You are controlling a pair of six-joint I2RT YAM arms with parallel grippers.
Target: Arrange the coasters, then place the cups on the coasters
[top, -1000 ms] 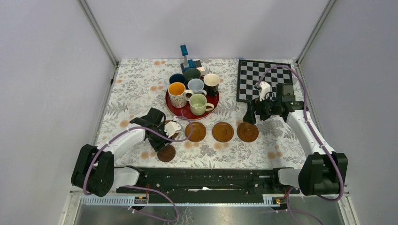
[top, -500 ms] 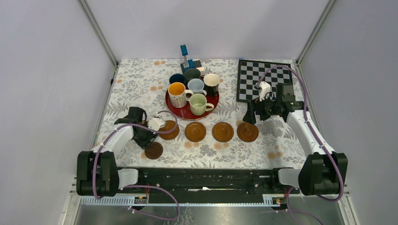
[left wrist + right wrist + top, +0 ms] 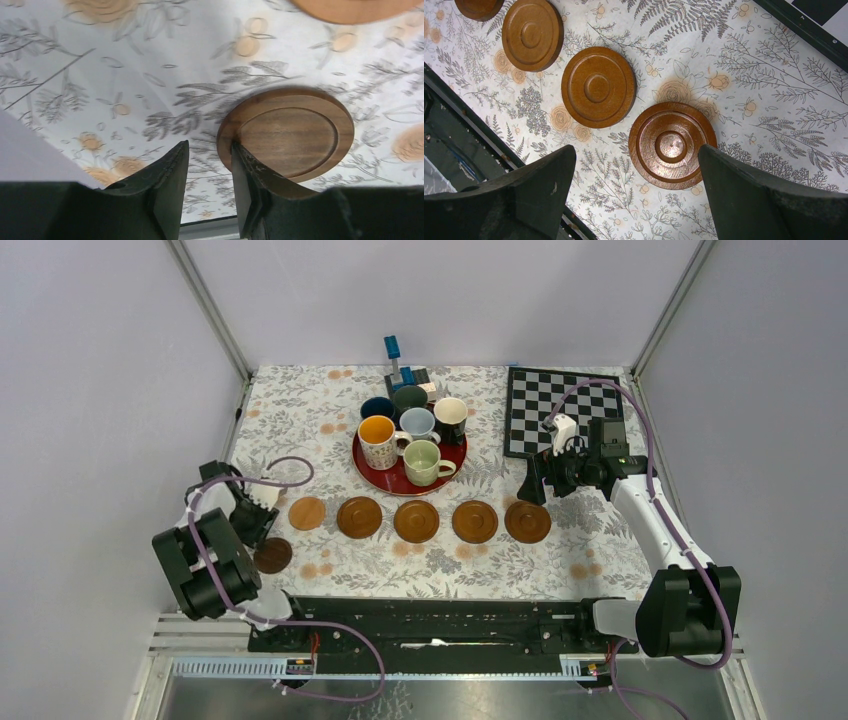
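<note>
Five brown coasters form a row: a tan one point(image 3: 307, 512), then point(image 3: 359, 517), point(image 3: 416, 521), point(image 3: 475, 521) and the rightmost coaster point(image 3: 527, 522). A darker coaster point(image 3: 272, 555) point(image 3: 292, 132) lies nearer, at the left. My left gripper point(image 3: 262, 538) point(image 3: 210, 145) hangs low over its edge, jaws narrowly apart with only tablecloth between; the right finger point(image 3: 247, 175) overlaps its rim. My right gripper point(image 3: 530, 485) point(image 3: 636, 149) stands wide open above the rightmost coaster point(image 3: 672, 145). Several cups, among them pale green point(image 3: 424, 460) and white with orange inside point(image 3: 377, 437), stand on the red tray point(image 3: 385, 480).
A chessboard point(image 3: 560, 405) lies at the back right beside the right arm. A small blue and dark object point(image 3: 397, 365) stands behind the tray. The left arm is folded close to the table's left edge and the side wall point(image 3: 215, 510).
The left arm swung left and folded back, and the dark coaster slid left with it. Its jaws narrowed. The tan coaster now shows. The right arm stayed still.
</note>
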